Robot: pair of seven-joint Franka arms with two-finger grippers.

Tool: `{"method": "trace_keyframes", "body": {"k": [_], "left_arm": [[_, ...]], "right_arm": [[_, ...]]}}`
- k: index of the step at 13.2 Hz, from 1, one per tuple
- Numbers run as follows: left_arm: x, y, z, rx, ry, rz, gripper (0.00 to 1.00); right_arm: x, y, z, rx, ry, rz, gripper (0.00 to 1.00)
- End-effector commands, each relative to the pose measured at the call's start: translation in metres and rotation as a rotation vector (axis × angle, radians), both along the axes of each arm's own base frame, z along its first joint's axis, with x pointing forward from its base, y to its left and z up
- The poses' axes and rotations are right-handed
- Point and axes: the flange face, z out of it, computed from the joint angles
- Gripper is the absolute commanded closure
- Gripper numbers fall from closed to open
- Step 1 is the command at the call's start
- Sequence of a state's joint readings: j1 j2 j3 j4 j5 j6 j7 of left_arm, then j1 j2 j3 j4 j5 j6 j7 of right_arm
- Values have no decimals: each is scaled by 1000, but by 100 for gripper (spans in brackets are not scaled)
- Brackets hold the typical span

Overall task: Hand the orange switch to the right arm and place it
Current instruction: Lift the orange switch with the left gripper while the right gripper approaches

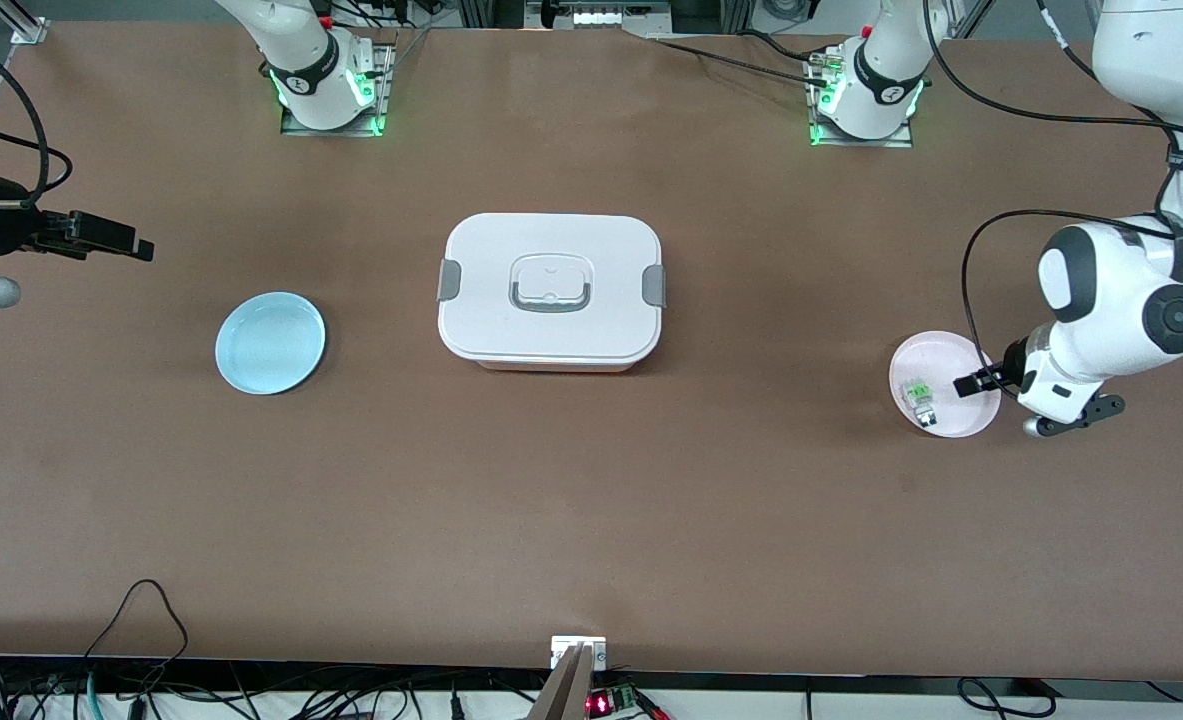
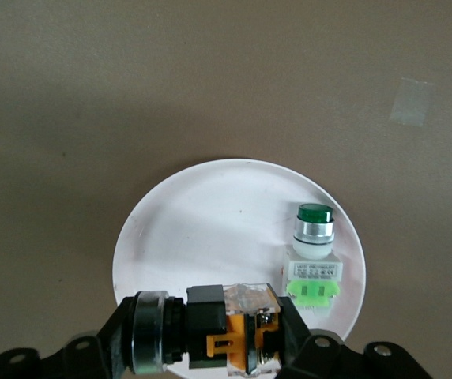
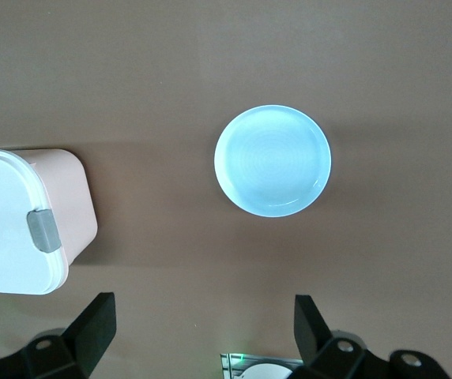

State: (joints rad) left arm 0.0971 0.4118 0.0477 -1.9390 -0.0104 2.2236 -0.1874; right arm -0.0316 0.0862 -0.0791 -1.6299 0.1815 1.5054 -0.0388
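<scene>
The orange switch [image 2: 226, 332], a black and orange block with a metal ring at one end, sits crosswise between the fingers of my left gripper [image 2: 210, 341], which is shut on it. In the front view that gripper [image 1: 978, 383] hangs low over the edge of the pale pink plate [image 1: 936, 352] at the left arm's end of the table, and the switch is only a dark speck there. My right gripper [image 1: 116, 240] waits open and empty in the air over the right arm's end of the table, its fingers [image 3: 92, 324] spread wide above the brown surface.
A clear-and-green switch [image 1: 919, 393] lies on the pink plate [image 2: 210, 213], also in the left wrist view [image 2: 314, 253]. A light blue plate [image 1: 270, 343] [image 3: 272, 161] lies near the right arm's end. A white lidded box [image 1: 551, 290] stands mid-table.
</scene>
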Motion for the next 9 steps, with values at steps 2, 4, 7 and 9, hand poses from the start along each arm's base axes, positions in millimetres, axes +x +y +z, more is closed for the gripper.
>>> {"method": "trace_keyframes", "body": {"k": [2,4,7,9], "left_arm": [[15,-8,38,-43,75,-54,82],[25,-17,56,-51,35,-127,82],[38,-30,83,-121,-38,-240,83],[44,-36,93,-188,-84,-328,83]], "right_arm": [[1,18,17,123,-29,-2,0],[4,29,16,148,-34,5,0],[6,52,14,154,-31,38,0],[6,67,15,187,-31,47,0]]}}
